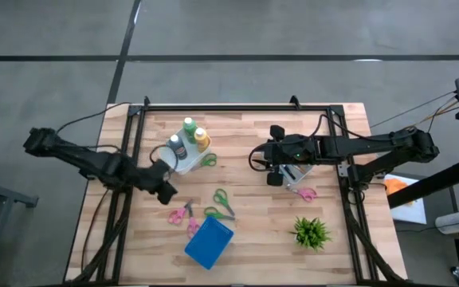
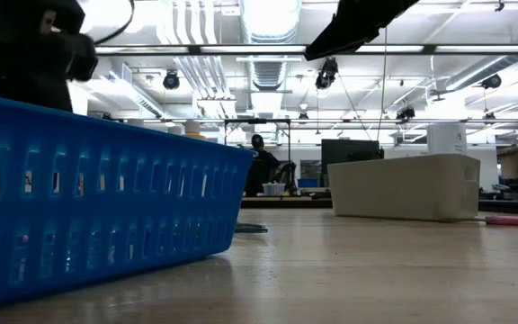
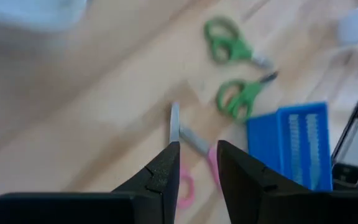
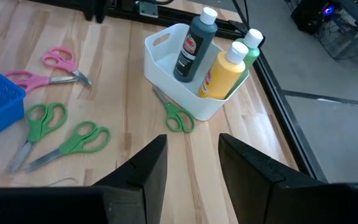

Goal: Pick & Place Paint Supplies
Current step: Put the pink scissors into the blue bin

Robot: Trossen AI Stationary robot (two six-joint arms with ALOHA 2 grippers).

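Three squeeze bottles stand upright on their bases in a white bin (image 4: 211, 107) at the table's far left-middle: dark grey (image 4: 192, 45), yellow-orange (image 4: 224, 71) and green (image 4: 252, 45). In the high view they are the green bottle (image 1: 189, 126), the yellow-orange bottle (image 1: 202, 140) and the dark grey bottle (image 1: 176, 146). My left gripper (image 3: 197, 152) hangs open above pink scissors (image 3: 199, 146), just near of the bin, with nothing between its fingers. Right of the bin, above the table's middle, my right gripper (image 4: 192, 144) is open and empty and points toward the bin. No brushes can be made out.
Green scissors (image 4: 176, 116) lie against the bin's near side. Two more green pairs (image 1: 220, 204) and two pink pairs (image 1: 183, 217) lie mid-table. A blue basket (image 1: 209, 243) sits at the near edge and a potted plant (image 1: 311, 232) at the near right. A white box (image 2: 403, 184) and pink scissors (image 1: 305, 192) lie under my right arm.
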